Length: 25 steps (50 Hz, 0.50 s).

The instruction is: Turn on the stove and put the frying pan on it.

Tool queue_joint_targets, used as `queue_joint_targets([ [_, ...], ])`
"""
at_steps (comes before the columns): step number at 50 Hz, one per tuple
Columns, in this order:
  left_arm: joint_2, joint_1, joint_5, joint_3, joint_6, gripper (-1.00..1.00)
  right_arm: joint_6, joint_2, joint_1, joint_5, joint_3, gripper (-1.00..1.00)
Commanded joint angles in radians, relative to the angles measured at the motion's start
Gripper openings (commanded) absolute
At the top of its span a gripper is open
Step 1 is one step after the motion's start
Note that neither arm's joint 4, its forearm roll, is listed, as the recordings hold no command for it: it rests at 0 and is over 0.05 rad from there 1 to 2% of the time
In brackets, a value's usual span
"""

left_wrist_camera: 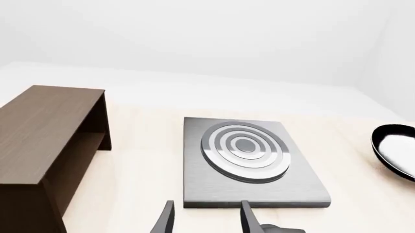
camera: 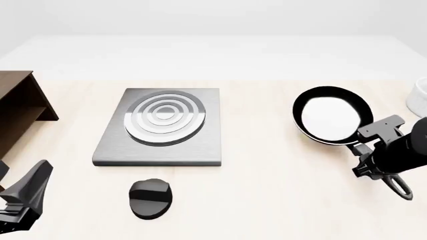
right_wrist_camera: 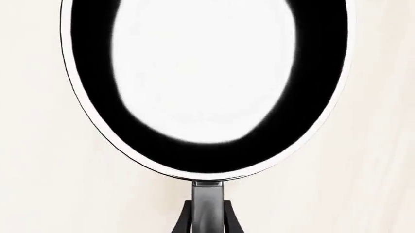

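Stove (camera: 159,127) and its black knob (camera: 150,198) are seen left of centre, the left gripper (camera: 27,192) held open and empty near the knob for switching on; at right, the frying pan (camera: 331,116) handle is clasped by the right gripper (right_wrist_camera: 207,213), ready for lifting across.

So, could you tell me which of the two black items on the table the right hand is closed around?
The frying pan: the right hand grips its long handle, while the oval knob sits untouched in front of the stove.

Frying pan (camera: 330,116) right of stove (camera: 162,127); knob (camera: 151,198) before it.
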<state>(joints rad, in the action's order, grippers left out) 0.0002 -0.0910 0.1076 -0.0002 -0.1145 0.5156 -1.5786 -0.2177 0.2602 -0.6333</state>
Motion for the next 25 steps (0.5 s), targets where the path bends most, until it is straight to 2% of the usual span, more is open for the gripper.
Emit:
queue_joint_targets([
  [1,0.0,0.0,-0.001,0.0,0.0,1.0,-0.03,0.103,0.029,0.075,-0.041,-1.0],
  [5,0.0,-0.001,-0.003,0.0,0.002,1.0,-0.019,0.124,0.032,0.09,-0.046,-1.0],
  [11,0.0,0.0,-0.003,0.0,-0.001,1.0,-0.038,0.186,0.074,0.148,-0.068,-1.0],
  [17,0.0,0.0,-0.003,0.0,-0.002,1.0,-0.023,0.203,0.084,0.178,-0.088,-1.0],
  [25,0.0,0.0,-0.003,0.0,-0.003,1.0,-0.044,0.226,0.141,0.241,-0.136,-1.0],
])
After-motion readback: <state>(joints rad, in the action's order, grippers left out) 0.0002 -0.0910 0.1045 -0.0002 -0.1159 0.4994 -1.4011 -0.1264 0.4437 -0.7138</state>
